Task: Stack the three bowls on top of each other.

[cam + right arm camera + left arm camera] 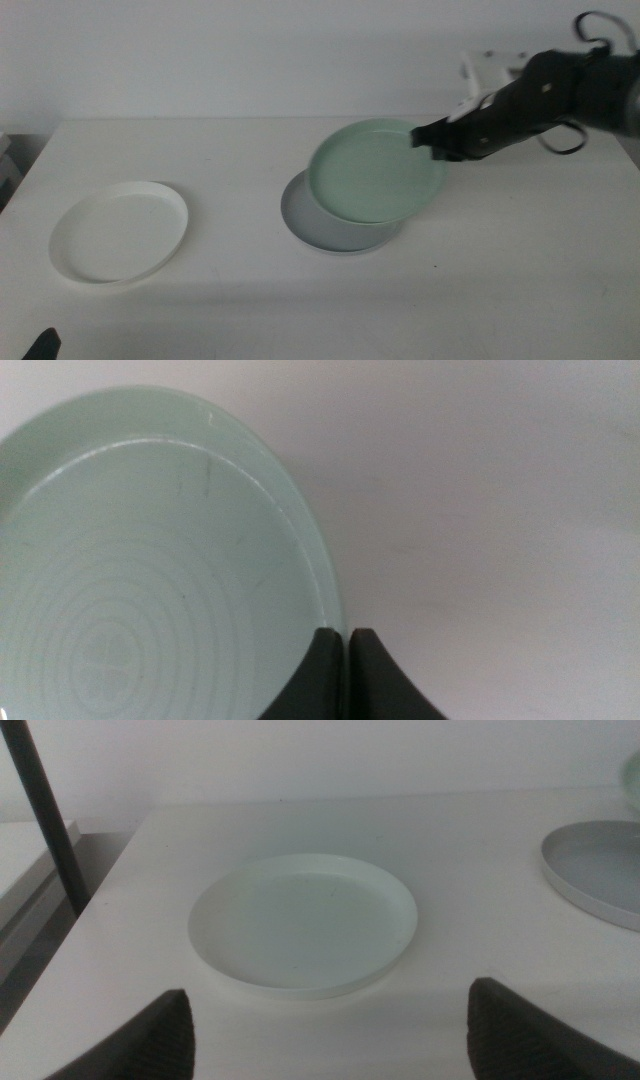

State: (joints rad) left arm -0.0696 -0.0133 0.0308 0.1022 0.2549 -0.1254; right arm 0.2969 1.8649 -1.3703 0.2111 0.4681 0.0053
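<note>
right fingers pinch the green bowl's rim, tilted over the grey bowl. best to centre it before letting go; left fingers wait wide by the white bowl.

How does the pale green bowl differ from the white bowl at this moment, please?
The pale green bowl is tinted, the white bowl plain white. The green one is gripped at its rim by the right hand and sits tilted and off-centre over the grey bowl; the white one lies flat and alone on the table, in front of the open, waiting left hand. Both are shallow, round and look alike in size.
</note>
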